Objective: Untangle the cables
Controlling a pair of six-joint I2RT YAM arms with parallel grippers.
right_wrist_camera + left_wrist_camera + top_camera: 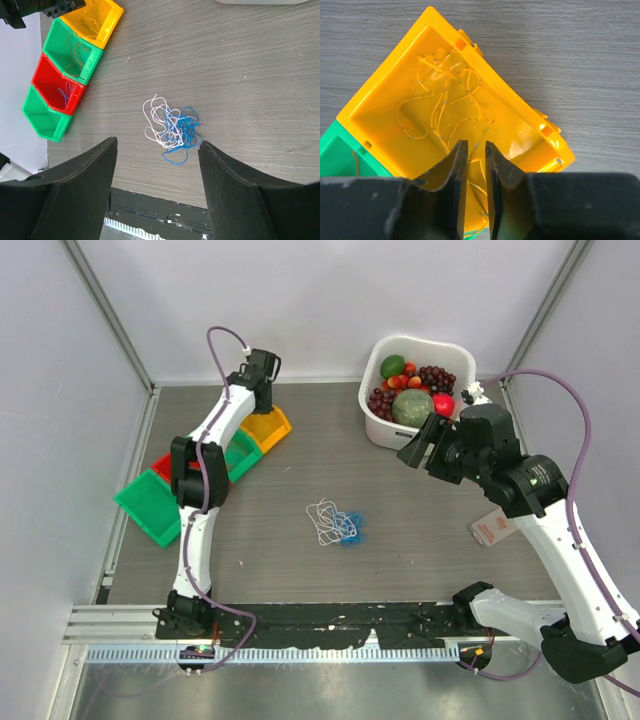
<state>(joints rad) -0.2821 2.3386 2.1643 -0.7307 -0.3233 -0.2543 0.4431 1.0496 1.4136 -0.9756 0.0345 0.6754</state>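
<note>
White and blue cables point(333, 524) lie bunched mid-table point(450, 560). Right claw point(157, 142) hangs above them, wide apart, empty. Left claw point(476, 145) over yellow bin point(380, 95), nearly together; yellow strand point(445, 100) in the slit, grip unclear.

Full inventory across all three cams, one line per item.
cables: one tangled bunch, white and blue, table centre
yellow bin: one, yellow, far end of left-side row, thin yellow wire inside
green bins: two, green, same row
red bin: one, red, between the green bins
basket: one, white, far right
fruit: a pile, dark, green and red, in basket
card: one, pale, right edge
left gripper: one, black, fingers nearly together over yellow bin
right gripper: one, black, open, aimed at cables
</note>
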